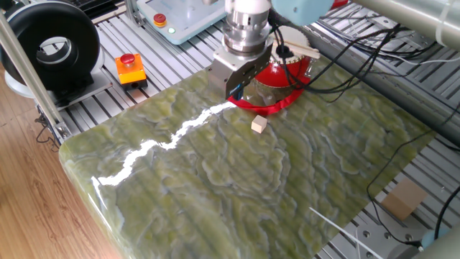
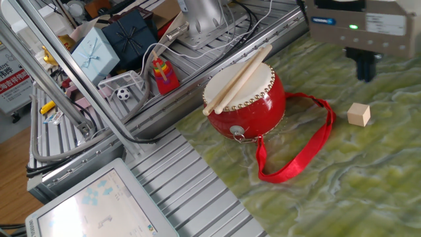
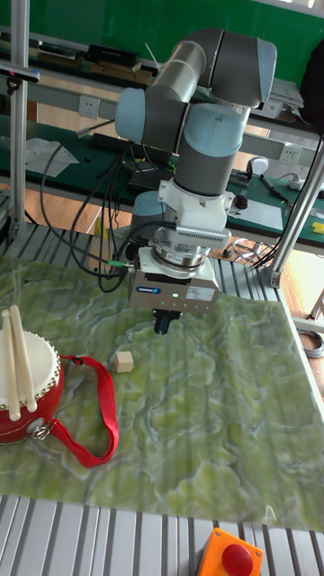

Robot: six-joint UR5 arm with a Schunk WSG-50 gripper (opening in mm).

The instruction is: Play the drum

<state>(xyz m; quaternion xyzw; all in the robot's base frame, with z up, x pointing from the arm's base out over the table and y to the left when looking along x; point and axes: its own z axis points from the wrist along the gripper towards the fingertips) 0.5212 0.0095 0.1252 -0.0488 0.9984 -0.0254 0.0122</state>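
The drum [image 2: 248, 105] stands on the green marbled tabletop, a glossy red barrel with a cream skin edged in gold studs. Two wooden drumsticks [image 2: 241, 78] lie across its skin. Its red ribbon strap [image 2: 297, 157] loops out over the table. My gripper [image 2: 365, 68] hangs above the table to the right of the drum, fingers together with nothing between them. In the tall fixed view the drum [image 3: 25, 385] sits far left and my gripper [image 3: 163, 323] is up and to its right. From the first fixed view, my gripper [image 1: 234, 91] partly hides the drum [image 1: 289, 72].
A small wooden cube [image 2: 358, 114] lies between drum and gripper, also seen as the cube [image 3: 123, 361]. An orange box with a red button [image 1: 130, 68] sits off the slab on the slatted frame. Cables [image 1: 338, 68] trail behind the arm. Boxes and clutter [image 2: 108, 46] lie beyond the table edge.
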